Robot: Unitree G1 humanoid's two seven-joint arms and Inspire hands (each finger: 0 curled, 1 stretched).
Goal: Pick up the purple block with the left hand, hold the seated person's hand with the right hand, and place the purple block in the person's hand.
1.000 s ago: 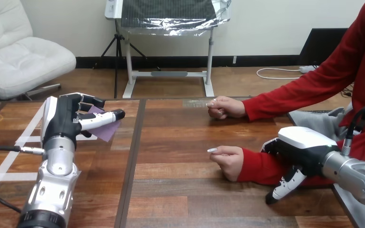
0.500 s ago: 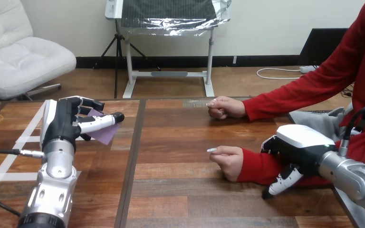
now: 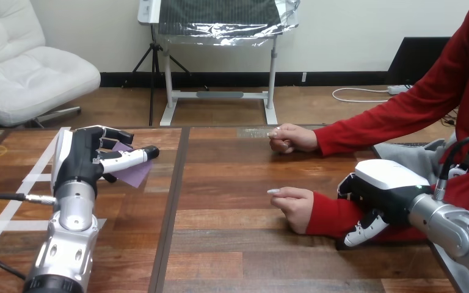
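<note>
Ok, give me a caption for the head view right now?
Robot's left hand pinches the purple block; right hand sits at the sleeve, short of the person's nearer hand.

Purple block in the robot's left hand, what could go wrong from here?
1. The left hand pinches the purple block near one edge, with much of it sticking out below; it might slip in transit.
2. The person's nearer hand lies curled, back up, on the table, offering no open palm.
3. The right hand sits at the sleeve, behind the wrist, and may catch cloth instead.
</note>
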